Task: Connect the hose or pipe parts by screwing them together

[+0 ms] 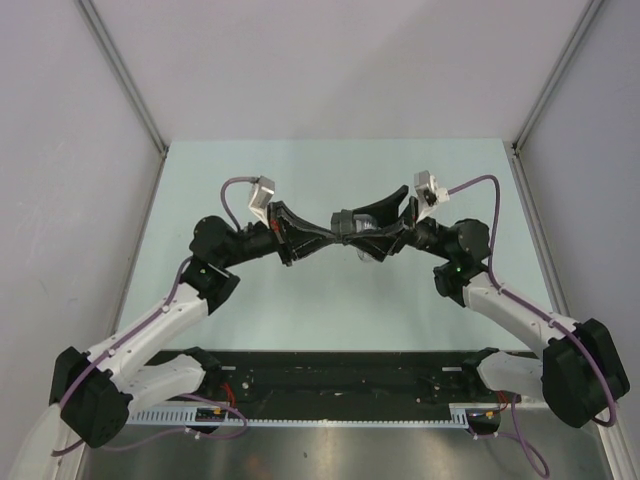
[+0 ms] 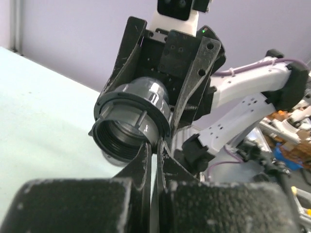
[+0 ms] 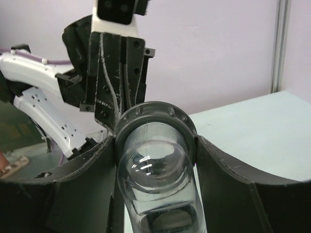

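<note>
My right gripper (image 3: 155, 150) is clamped across the pipe piece (image 2: 146, 99), one finger on each side of its grey body. It holds the piece in the air over the middle of the table (image 1: 320, 315). The piece's black ring (image 2: 127, 130) end, threaded inside, faces my left gripper (image 2: 155, 145). My left jaws are all but shut, only a sliver between them, with the tips touching the ring's lower rim. I cannot tell whether they pinch that rim or only rest against it.
</note>
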Action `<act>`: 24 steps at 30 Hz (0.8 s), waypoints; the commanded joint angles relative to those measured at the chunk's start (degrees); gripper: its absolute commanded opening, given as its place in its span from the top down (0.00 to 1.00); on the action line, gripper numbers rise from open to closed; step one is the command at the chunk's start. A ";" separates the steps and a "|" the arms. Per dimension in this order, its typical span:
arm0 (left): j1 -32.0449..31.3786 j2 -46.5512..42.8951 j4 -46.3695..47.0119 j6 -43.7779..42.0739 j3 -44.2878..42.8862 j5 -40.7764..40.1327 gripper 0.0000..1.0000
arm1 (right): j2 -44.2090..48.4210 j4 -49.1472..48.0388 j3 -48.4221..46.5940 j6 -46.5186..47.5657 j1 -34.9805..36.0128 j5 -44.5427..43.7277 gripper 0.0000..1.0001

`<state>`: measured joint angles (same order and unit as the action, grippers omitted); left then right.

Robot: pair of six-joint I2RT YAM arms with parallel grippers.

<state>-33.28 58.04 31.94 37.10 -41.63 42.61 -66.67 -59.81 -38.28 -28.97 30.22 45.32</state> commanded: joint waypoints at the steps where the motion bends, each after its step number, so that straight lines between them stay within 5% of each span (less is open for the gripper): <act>1: -0.91 1.64 -2.32 -13.86 1.81 -8.75 1.00 | 0.76 -9.71 -1.53 -11.97 -1.12 -4.54 1.00; 14: -12.59 2.16 -2.32 -56.06 4.36 -24.32 1.00 | -3.20 -7.96 -2.24 -34.30 -1.39 -0.24 1.00; 19: -14.97 3.57 -2.15 -68.20 5.06 -38.81 0.98 | -1.80 -6.72 -2.24 -38.35 -2.88 1.17 1.00; 24: -14.97 4.18 -2.15 -69.54 3.66 -52.34 0.48 | -0.12 -5.49 -2.32 -40.11 -5.51 1.70 1.00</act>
<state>-49.47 60.36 33.91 -22.81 -37.54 9.19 -70.59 -60.07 -38.28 -63.13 25.23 41.08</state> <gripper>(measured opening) 0.373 0.650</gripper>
